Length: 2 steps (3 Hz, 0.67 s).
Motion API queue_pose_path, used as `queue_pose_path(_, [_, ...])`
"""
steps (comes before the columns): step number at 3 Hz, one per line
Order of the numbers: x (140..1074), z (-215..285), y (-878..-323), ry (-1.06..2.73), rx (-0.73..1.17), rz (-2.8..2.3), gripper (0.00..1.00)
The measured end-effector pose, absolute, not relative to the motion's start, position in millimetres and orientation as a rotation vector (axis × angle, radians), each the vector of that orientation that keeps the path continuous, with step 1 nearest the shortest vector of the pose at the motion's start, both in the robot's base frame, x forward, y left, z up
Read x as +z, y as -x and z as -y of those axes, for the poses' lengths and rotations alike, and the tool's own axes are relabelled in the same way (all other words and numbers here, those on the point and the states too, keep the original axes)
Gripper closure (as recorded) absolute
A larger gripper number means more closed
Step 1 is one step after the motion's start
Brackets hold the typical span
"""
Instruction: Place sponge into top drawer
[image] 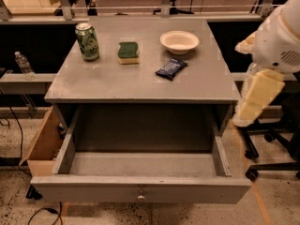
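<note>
My gripper (246, 112) hangs at the right edge of the frame, beside the table (140, 86) and apart from everything on it. It is spread, and it appears to hold nothing. The top drawer (140, 189) stands pulled out across the lower frame, so I judge opening done. The sponge (128, 52) lies at upper left, between the can (87, 41) and the bowl (179, 41). Reaching, grasping and dropping remain.

Green can (87, 41) upright at far left of grey counter (140, 86), white bowl (179, 41) at far right, dark blue snack packet (171, 69) flat just in front of bowl, plastic water bottle (23, 65) on left ledge (18, 82), cardboard box open at lower left, black wheeled base (265, 165) at right
</note>
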<state>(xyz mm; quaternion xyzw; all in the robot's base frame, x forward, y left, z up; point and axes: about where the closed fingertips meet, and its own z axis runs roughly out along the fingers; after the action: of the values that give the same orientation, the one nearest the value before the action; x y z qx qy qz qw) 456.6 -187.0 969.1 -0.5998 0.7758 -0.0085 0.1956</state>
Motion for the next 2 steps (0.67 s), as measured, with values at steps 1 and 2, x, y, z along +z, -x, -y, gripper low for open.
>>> queue_pose_path(1, [948.3,129.3,-491.8,1.601,0.137,-2.093,0.00])
queue_pose_path(2, [948.3,129.4,-491.2,1.603,0.137,-2.094,0.00])
